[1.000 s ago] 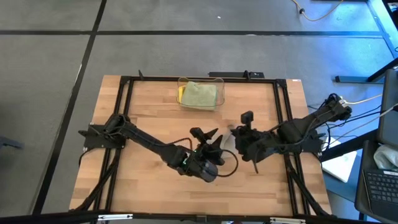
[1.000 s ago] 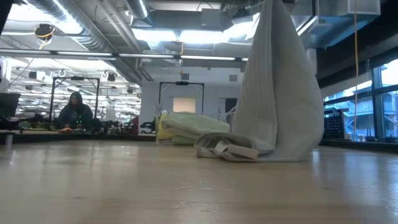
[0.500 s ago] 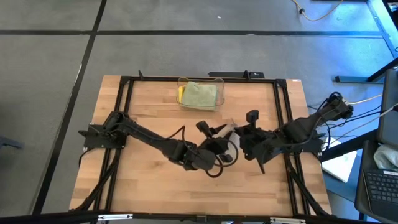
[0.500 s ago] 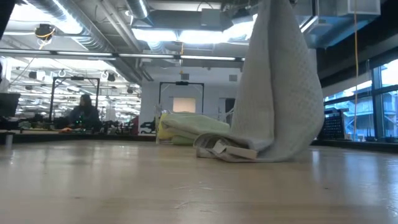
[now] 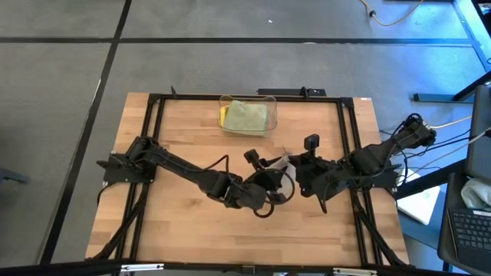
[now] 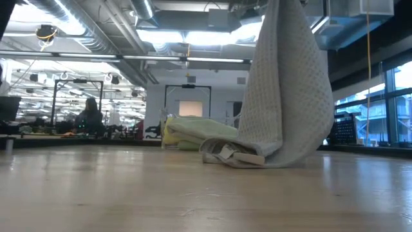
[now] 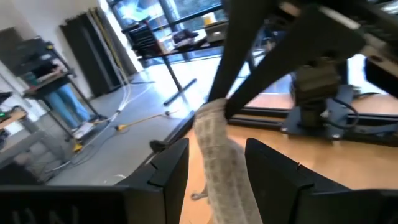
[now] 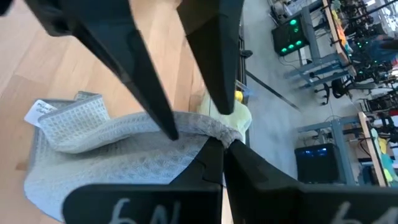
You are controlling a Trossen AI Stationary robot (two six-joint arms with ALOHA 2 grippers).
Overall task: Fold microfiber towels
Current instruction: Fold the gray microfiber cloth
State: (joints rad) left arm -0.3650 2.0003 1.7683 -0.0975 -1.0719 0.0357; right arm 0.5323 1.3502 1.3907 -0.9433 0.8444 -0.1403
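Right claw — fingers pinched tight on the top edge of the grey towel, holding it up off the surface at mid-table. From the low view the cloth hangs as a tall drape, long axis vertical, its lower end bunched on the wood with a white sewn-in tag poking out at the foot. I can't read anything on that tag, nor on the one showing at the towel's corner in the right wrist view.

Left claw — fingers parted, one either side of the hanging strip, the towel running between them just below the right claw's pinch. I can't tell whether the pads touch the cloth yet; I judge it is not gripped.

The relation that matters: the towel lies straight ahead of the left claw, inside its gap, with the cloth's length running down away from the right claw. The left arm is the one placed to take a second hold, so the next move likely turns on closing there.

Farther back, the clear bin near the far edge holds folded towels — a pale green one on top, yellow showing at its side.
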